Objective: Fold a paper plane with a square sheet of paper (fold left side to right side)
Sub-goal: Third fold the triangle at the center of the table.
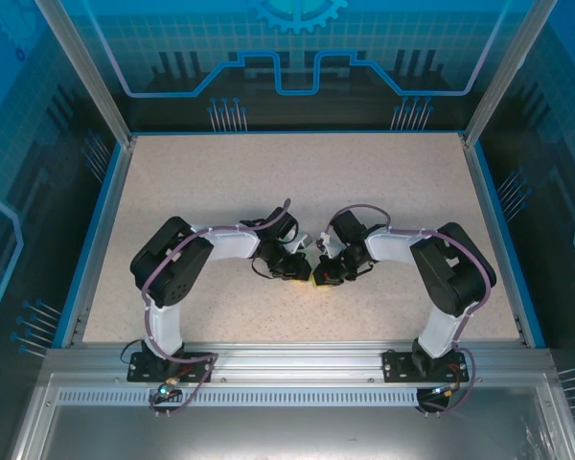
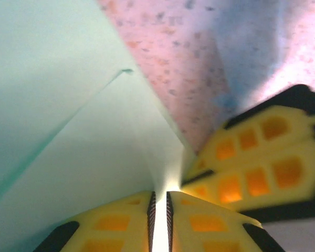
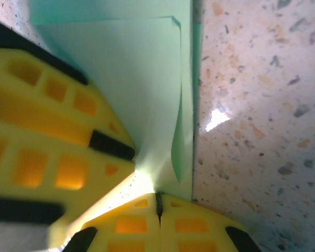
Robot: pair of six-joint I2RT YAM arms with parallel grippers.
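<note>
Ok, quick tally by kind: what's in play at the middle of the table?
Paper: 1
Grippers: 2, left gripper and right gripper
Total: 3

Bright overhead light — wrist views blur close up, paper (image 2: pixel 68 157) washed pale, glare spotting the table (image 3: pixel 252 105).

The sheet of paper (image 3: pixel 136 79) is plain pale mint-green, the right pincer (image 3: pixel 158 203) yellow, the table (image 3: pixel 262 105) speckled pinkish-beige.
</note>
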